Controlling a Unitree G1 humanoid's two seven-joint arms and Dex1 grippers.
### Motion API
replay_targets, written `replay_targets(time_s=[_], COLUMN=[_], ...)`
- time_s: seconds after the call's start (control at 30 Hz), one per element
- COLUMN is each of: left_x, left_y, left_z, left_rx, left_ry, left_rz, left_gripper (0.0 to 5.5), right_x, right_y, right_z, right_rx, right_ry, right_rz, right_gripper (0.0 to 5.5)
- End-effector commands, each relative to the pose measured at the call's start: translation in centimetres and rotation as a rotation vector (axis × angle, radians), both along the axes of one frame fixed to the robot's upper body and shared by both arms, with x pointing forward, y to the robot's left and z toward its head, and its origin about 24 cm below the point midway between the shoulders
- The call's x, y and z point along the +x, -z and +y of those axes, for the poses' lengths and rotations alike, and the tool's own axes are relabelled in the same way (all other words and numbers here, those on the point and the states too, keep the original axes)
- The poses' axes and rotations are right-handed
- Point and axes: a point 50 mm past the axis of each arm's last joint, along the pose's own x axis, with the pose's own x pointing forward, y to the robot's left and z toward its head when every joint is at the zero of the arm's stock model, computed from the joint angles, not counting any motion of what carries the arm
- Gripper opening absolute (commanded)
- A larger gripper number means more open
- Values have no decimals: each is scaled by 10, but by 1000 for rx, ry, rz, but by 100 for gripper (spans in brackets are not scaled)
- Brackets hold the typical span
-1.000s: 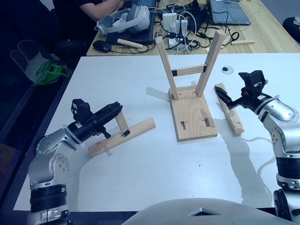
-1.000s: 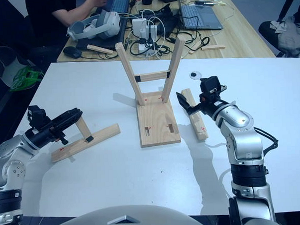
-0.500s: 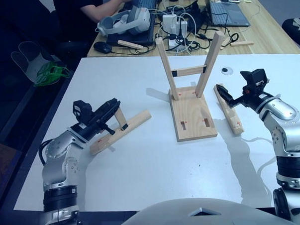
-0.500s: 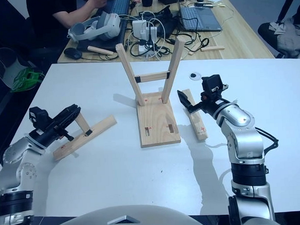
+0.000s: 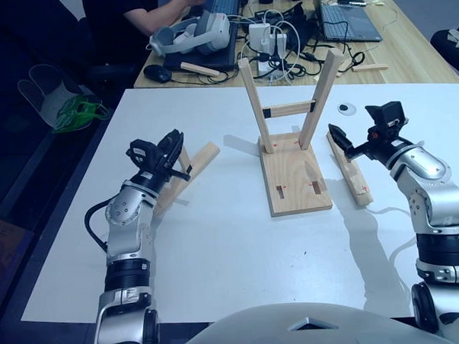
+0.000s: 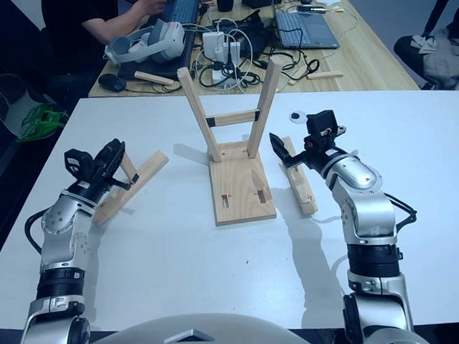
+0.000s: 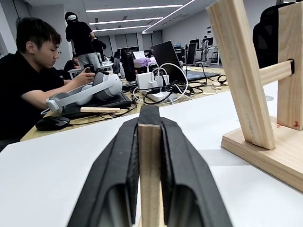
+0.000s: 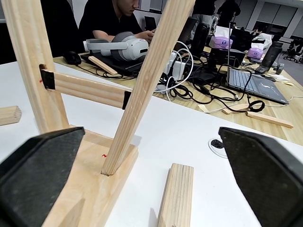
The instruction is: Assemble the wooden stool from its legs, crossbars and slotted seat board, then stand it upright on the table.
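Note:
The slotted seat board (image 5: 295,186) lies flat mid-table. Two legs joined by a crossbar (image 5: 289,108) stand up from its far end, and two slots near its front edge are empty. Left of it, my left gripper (image 5: 172,146) is shut on the short crossbar (image 7: 150,161) of a second leg piece (image 5: 191,167), which is held tilted with its low end by the table. A loose leg (image 5: 350,169) lies right of the board. My right gripper (image 5: 341,140) hovers open over that leg's far end (image 8: 176,198), fingers (image 8: 40,165) spread wide.
A round grey cap (image 5: 348,107) sits on the white table beyond the loose leg. Behind the table, a wooden desk (image 5: 407,57) carries laptops, a headset (image 5: 193,33), cables and spare wooden sticks. The table's left edge (image 5: 85,171) drops to a dark floor.
My left arm has swung the held leg piece farther back, tilting it more steeply. My right gripper has shifted slightly farther back over the loose leg.

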Motion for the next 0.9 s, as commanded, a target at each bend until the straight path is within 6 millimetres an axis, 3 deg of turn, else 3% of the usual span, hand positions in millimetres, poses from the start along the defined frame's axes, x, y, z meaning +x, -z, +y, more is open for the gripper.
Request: replay_targets(time_s=[0.03,0.13,0.43,0.9], left_x=[-16,-18,4,11], left_y=[37,38,-1,-19], left_z=[0,3,25,25], left_rx=[35,-17,-141,-178], left_ry=[70,79,101,169], left_rz=[199,227,166,136], left_gripper=[40,40,40,40], right_x=[5,6,6,5], right_y=[-6,-5,-5,-3], right_z=[0,0,-1,-2], right_rx=[5,2,9,26], right_ry=[12,15,22,30], right_rz=[-22,-23,-22,-13], right_gripper=[540,540,540,540])
